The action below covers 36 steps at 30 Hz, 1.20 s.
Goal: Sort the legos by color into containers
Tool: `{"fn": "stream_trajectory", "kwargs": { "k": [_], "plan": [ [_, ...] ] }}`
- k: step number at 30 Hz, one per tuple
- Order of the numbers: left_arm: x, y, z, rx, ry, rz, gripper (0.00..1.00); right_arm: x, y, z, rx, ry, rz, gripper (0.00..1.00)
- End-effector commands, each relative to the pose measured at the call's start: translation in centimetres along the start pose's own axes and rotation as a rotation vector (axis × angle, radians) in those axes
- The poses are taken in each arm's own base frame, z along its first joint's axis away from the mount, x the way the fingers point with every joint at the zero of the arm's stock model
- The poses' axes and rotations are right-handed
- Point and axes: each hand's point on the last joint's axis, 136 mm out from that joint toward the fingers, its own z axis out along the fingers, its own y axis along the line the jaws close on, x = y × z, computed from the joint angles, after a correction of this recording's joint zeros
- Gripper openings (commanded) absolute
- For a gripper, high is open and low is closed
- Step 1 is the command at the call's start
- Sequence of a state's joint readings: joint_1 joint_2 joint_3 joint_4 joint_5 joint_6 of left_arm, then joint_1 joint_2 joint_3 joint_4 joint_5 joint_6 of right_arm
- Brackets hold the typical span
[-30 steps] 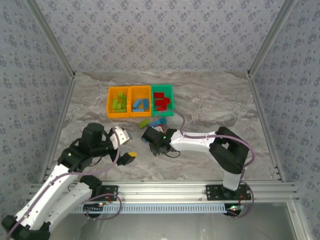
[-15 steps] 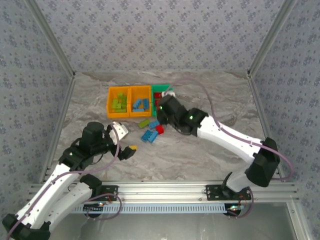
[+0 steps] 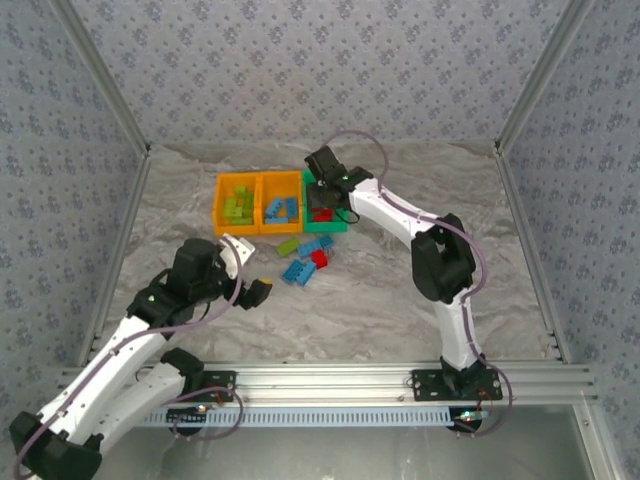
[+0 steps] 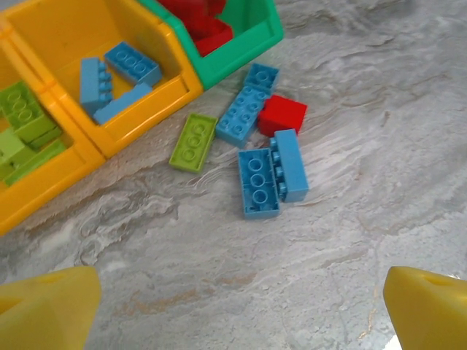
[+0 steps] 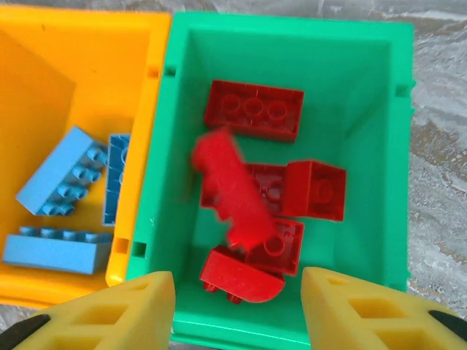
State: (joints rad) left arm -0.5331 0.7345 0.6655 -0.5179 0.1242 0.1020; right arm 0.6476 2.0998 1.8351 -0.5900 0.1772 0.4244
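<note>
- Several loose bricks lie on the table (image 3: pixel 420 290) in a small group, just at 6 o'clock from the bins: a few blue bricks (image 4: pixel 259 182), one red brick (image 4: pixel 282 114) and one lime brick (image 4: pixel 193 142).
- Three bins stand in a row, side by side. The left orange bin (image 4: pixel 44 182) holds lime pieces, the middle orange bin (image 5: pixel 80 44) holds blue ones, and the green bin (image 5: pixel 288 23) at the 3 o'clock end holds red ones.
- The right gripper (image 5: pixel 237 310) hangs over the green bin with its fingers wide apart and nothing between them. A smeared red piece (image 5: pixel 230 191) shows above the other red ones; I judge it is dropping in.
- The left gripper (image 4: pixel 237 313) hovers at 7 o'clock from the loose group, fingers wide apart, empty.
- The step in hand looks like the release of a red piece. To do it well, the right arm should rise straight up with the fingers wide, so that no finger catches the bin wall and pushes the row.
- For the next pick, the loose red brick touches a blue one at its 9 o'clock side. It is better to close on its free sides, so the neighbour is not dragged.
- From above, the right gripper covers a large part of the green bin.
- The smeared piece is too blurred to read its studs or shape.
- The left orange bin is cut off in the left wrist view.
- Whether the two nearest blue bricks are joined or only touching, I cannot tell.
</note>
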Motion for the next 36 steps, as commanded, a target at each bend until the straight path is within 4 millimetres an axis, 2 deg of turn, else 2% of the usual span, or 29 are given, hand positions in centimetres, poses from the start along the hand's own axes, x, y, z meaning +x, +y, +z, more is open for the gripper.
{"fn": "stream_trajectory", "kwargs": {
  "k": [1, 5, 7, 8, 9, 12, 13, 16, 18, 19, 21, 24, 27, 30, 36],
  "plan": [
    [-2.1, 1.4, -0.5, -0.077, -0.05, -0.094, 0.99, -1.8, 1.1, -3.6, -0.043, -0.017, -0.014, 0.53],
    [-2.1, 1.5, -0.6, -0.083, -0.042, -0.12, 0.99, -1.6, 1.3, -8.9, -0.086, -0.058, -0.018, 0.52],
    [-2.7, 1.8, -1.2, -0.099, -0.06, -0.181, 0.99, -0.5, 1.6, -12.6, -0.129, -0.086, -0.028, 0.53],
    [-3.0, 1.9, -1.6, -0.105, -0.068, -0.22, 0.97, 0.5, 1.8, -13.9, -0.149, -0.085, -0.035, 0.54],
    [-3.4, 1.8, -2.0, -0.101, -0.068, -0.271, 0.93, 1.3, 1.9, -16.2, -0.18, -0.101, -0.041, 0.54],
    [-4.6, 0.7, -2.3, -0.058, -0.066, -0.429, 0.87, 4.7, 1.8, -21.5, -0.238, -0.124, -0.069, 0.66],
    [-4.9, 0.3, -2.1, -0.044, -0.061, -0.473, 0.85, 6.0, 1.6, -23.2, -0.252, -0.13, -0.076, 0.72],
    [-5.3, -1.4, -0.5, -0.006, -0.023, -0.542, 0.8, 10.3, 0.4, -26.6, -0.288, -0.127, -0.081, 0.86],
    [-5.4, -2.8, 0.9, 0.016, 0.019, -0.522, 0.79, 13.0, -0.9, -27.5, -0.302, -0.119, -0.056, 0.92],
    [-5.3, -3.6, 1.8, 0.021, 0.047, -0.497, 0.79, 14.9, -1.8, -27.3, -0.298, -0.098, -0.033, 0.94],
    [-4.7, -5.0, 3.6, 0.017, 0.103, -0.439, 0.79, 17.2, -3.3, -27.2, -0.303, -0.081, 0.029, 0.98],
    [-3.7, -7.2, 6.6, 0.024, 0.194, -0.351, 0.81, 19.5, -4.8, -27.1, -0.312, -0.078, 0.092, 1.0],
    [-2.1, -8.5, 9.9, 0.023, 0.269, -0.304, 0.8, 19.9, -6.0, -27.3, -0.296, -0.099, 0.112, 1.0],
    [-0.9, -8.1, 12.5, -0.031, 0.304, -0.277, 0.77, 19.3, -6.7, -28.0, -0.261, -0.119, 0.097, 1.0],
    [-0.2, -7.4, 16.0, -0.096, 0.287, -0.26, 0.69, 18.2, -7.2, -28.7, -0.218, -0.146, 0.069, 1.0]
  ]
}}
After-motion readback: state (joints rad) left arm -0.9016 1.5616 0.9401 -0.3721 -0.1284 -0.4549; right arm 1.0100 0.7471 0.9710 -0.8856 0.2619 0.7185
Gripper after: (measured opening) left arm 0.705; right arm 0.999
